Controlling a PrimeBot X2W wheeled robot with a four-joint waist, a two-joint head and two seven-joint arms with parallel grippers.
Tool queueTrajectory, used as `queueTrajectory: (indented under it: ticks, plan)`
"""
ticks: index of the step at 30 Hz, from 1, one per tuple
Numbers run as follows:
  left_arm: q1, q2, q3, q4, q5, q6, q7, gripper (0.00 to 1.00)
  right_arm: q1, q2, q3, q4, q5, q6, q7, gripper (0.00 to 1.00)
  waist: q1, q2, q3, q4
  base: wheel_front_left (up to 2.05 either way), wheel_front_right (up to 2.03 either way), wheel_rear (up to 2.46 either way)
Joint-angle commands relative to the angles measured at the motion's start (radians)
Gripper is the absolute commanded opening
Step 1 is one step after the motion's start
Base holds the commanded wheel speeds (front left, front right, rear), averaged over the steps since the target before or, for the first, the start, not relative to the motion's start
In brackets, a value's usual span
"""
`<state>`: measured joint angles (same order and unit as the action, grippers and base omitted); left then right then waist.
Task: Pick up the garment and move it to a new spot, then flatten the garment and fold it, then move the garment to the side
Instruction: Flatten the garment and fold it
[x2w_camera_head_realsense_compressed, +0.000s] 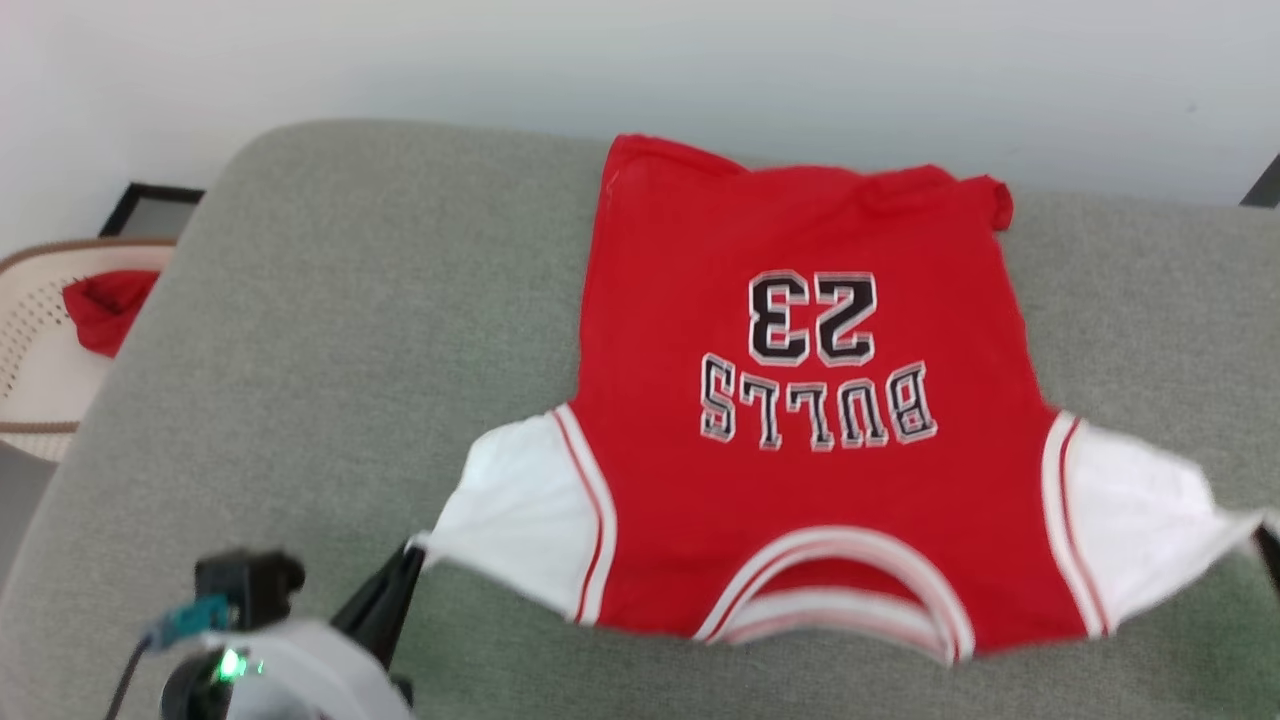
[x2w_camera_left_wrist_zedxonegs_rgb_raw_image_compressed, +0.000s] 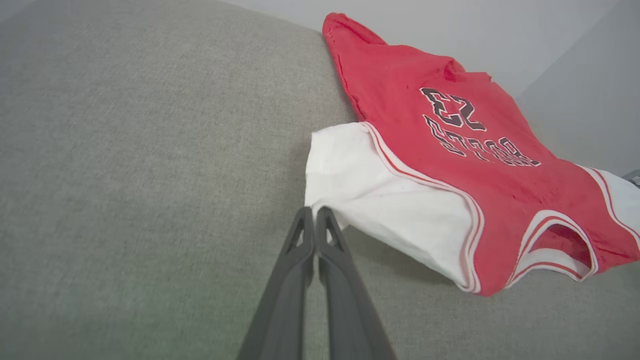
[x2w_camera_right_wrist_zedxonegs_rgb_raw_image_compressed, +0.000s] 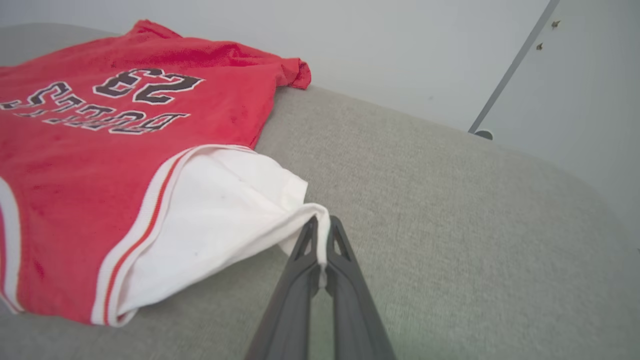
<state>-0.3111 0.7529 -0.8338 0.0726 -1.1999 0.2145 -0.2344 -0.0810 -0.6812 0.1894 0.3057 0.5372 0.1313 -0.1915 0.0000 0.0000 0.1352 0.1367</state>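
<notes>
The garment (x2w_camera_head_realsense_compressed: 800, 420), a red jersey with white sleeves and black-and-white numerals, lies spread face up on the grey cushion (x2w_camera_head_realsense_compressed: 300, 350), its neckline towards me. My left gripper (x2w_camera_head_realsense_compressed: 412, 550) is shut on the tip of its left white sleeve, which is pulled out to a point. In the left wrist view the shut fingertips of the left gripper (x2w_camera_left_wrist_zedxonegs_rgb_raw_image_compressed: 314, 212) meet that sleeve's corner on the garment (x2w_camera_left_wrist_zedxonegs_rgb_raw_image_compressed: 450, 165). My right gripper (x2w_camera_right_wrist_zedxonegs_rgb_raw_image_compressed: 322, 225) is shut on the other sleeve, with white cloth of the garment (x2w_camera_right_wrist_zedxonegs_rgb_raw_image_compressed: 150, 150) pinched between the fingers. It appears as a dark sliver, the right gripper (x2w_camera_head_realsense_compressed: 1268, 548), at the frame edge.
A woven basket (x2w_camera_head_realsense_compressed: 40, 350) stands off the cushion's left side with a small plain red cloth (x2w_camera_head_realsense_compressed: 105, 305) in it. A dark frame (x2w_camera_head_realsense_compressed: 150, 210) leans by the wall. A pale wall runs behind the cushion; a door (x2w_camera_right_wrist_zedxonegs_rgb_raw_image_compressed: 575, 100) is at the right.
</notes>
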Motion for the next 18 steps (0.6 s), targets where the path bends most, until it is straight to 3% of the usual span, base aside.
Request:
queueTrajectory:
  ticks: [1, 7, 18]
  plan:
    - [0.046, 0.015, 0.015, -0.021, -0.006, 0.031, -0.012, 0.00, 0.055, 0.004, -0.025, -0.035, -0.017, -0.001, 0.020, 0.00, 0.0000, 0.0000, -0.025, 0.002, 0.00, 0.00, 0.00]
    - [0.160, 0.016, 0.048, -0.076, -0.022, 0.078, -0.024, 0.00, 0.213, 0.043, -0.130, -0.118, -0.046, -0.001, 0.095, 0.00, 0.0000, 0.0000, -0.035, -0.003, 0.00, 0.00, 0.00]
    - [0.223, 0.001, 0.081, -0.078, -0.001, 0.083, -0.029, 0.00, 0.370, 0.103, -0.192, -0.213, -0.072, -0.001, 0.218, 0.00, 0.0000, 0.0000, -0.045, 0.000, 0.00, 0.00, 0.00]
